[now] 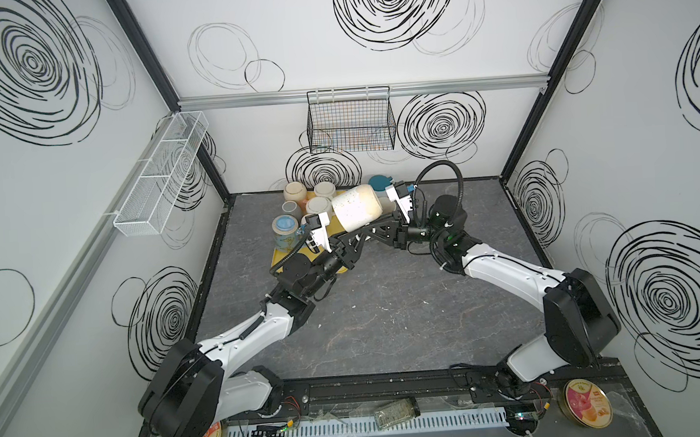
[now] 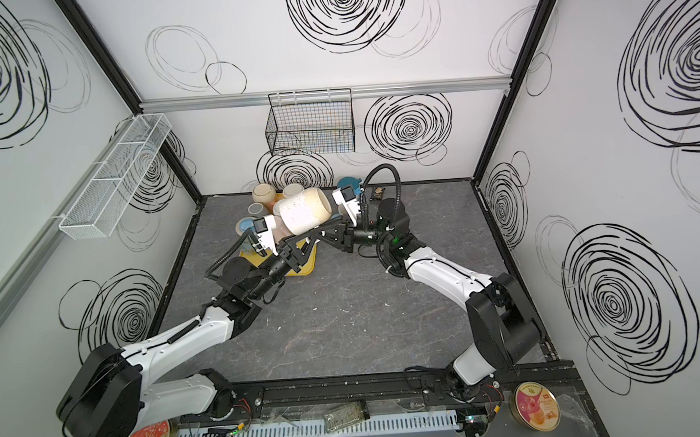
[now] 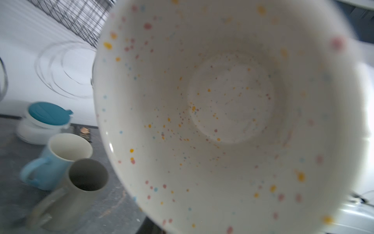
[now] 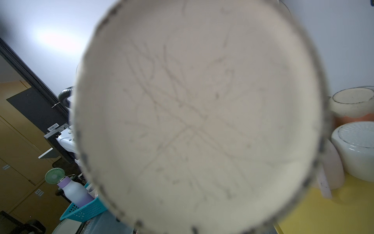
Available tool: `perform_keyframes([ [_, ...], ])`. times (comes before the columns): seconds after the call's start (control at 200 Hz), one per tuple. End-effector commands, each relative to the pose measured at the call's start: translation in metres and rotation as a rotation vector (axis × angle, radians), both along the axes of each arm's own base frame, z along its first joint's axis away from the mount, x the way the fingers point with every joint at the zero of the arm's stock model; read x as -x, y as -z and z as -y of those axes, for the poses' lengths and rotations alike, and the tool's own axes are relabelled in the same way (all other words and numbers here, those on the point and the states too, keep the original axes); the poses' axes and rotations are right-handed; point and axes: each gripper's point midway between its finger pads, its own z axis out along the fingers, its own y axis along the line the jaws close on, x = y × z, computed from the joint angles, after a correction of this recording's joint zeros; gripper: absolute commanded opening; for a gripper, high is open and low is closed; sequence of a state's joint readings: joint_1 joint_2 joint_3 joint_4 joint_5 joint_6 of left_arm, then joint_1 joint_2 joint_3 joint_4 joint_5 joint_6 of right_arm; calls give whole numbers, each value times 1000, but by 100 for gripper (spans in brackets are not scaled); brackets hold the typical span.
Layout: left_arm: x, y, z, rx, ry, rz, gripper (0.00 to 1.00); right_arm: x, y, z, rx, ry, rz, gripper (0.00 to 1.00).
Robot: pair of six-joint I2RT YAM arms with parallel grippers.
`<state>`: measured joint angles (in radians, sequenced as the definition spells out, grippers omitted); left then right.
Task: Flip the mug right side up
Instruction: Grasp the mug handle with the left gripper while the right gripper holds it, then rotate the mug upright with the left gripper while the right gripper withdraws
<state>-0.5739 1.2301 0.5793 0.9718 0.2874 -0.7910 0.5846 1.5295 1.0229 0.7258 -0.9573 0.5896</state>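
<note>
Right gripper clamped on speckled mug, sideways, empty, aloft, left gripper beneath, closure unclear

Glossy speckled ceramic mug, matt scuffed base; black wire basket; matt marbled tabletop

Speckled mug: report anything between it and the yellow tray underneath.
Both arms' jaws sit under the speckled mug, between it and the yellow tray. Other mugs crowd the tray's far end; its near end, where visible, looks bare.
</note>
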Motion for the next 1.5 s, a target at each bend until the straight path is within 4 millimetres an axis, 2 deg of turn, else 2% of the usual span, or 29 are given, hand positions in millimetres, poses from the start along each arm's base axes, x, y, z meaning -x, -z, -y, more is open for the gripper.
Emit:
perform_keyframes([
  [0.0, 21, -31, 6, 64, 87, 126, 17, 16, -42, 2, -79, -50, 127, 0],
  [0.04, 22, -31, 7, 62, 94, 128, 11, 14, -40, 3, -71, -34, 116, 2],
  [0.13, 24, -32, 9, 61, 101, 135, 0, 9, -35, 5, -47, 11, 97, 13],
  [0.345, 23, -30, 14, 69, 116, 139, 0, -2, -20, 15, 36, 130, 64, 40],
  [0.55, 15, -18, 26, 44, 129, 127, 0, -18, 0, 30, 119, 280, 29, 51],
  [0.65, 7, -5, 34, 26, 138, 112, 0, -23, 7, 42, 174, 334, 6, 53],
  [0.771, -4, 11, 43, -9, 149, 96, 0, -33, 19, 65, 251, 461, -27, 55],
  [1.061, -40, 55, 66, -230, 128, 66, 0, -48, 54, 144, 408, 774, -116, 58],
  [1.271, -59, 88, 74, -558, 103, 79, 0, -58, 76, 197, 478, 945, -155, 60],
  [1.381, -62, 110, 74, -772, 105, 95, 0, -64, 80, 211, 485, 974, -171, 60],
  [1.496, -67, 124, 71, -945, 124, 96, 0, -69, 88, 215, 493, 976, -187, 60],
])
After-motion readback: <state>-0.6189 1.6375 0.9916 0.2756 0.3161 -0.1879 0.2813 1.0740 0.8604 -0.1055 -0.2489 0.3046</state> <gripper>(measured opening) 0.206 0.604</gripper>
